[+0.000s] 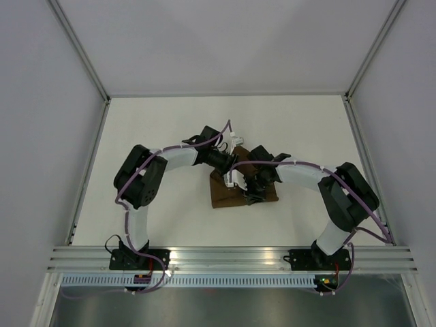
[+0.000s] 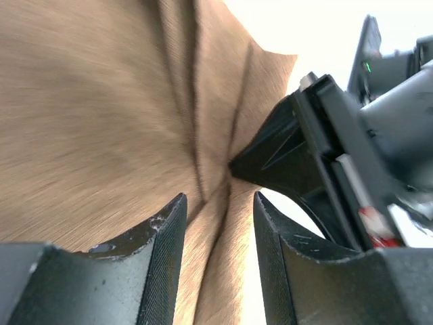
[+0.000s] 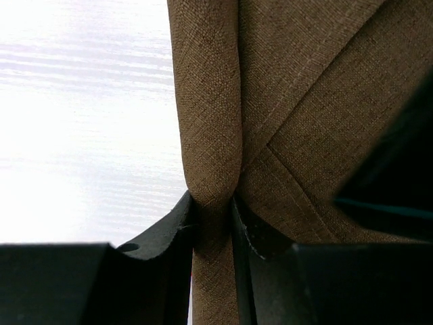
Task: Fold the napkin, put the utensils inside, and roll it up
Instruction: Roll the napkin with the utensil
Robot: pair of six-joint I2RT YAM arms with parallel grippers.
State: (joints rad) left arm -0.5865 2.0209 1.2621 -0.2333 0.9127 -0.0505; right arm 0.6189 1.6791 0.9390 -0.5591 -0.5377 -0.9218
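The right gripper (image 3: 213,211) is clamped on a rolled edge of the napkin (image 1: 225,199), which lies mid-table (image 1: 170,129) between the arms, while the left gripper (image 2: 220,203) holds its jaws parted over a crease of the cloth, not squeezing it.

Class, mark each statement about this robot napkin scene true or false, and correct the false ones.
1. The dark-brown woven cloth napkin lies on the white table. True.
2. The right jaws pinch a rolled fold of the napkin. True.
3. The left jaws are clamped on a fork. False: they stand apart over the cloth.
4. The napkin is spread flat. False: it is folded and creased.
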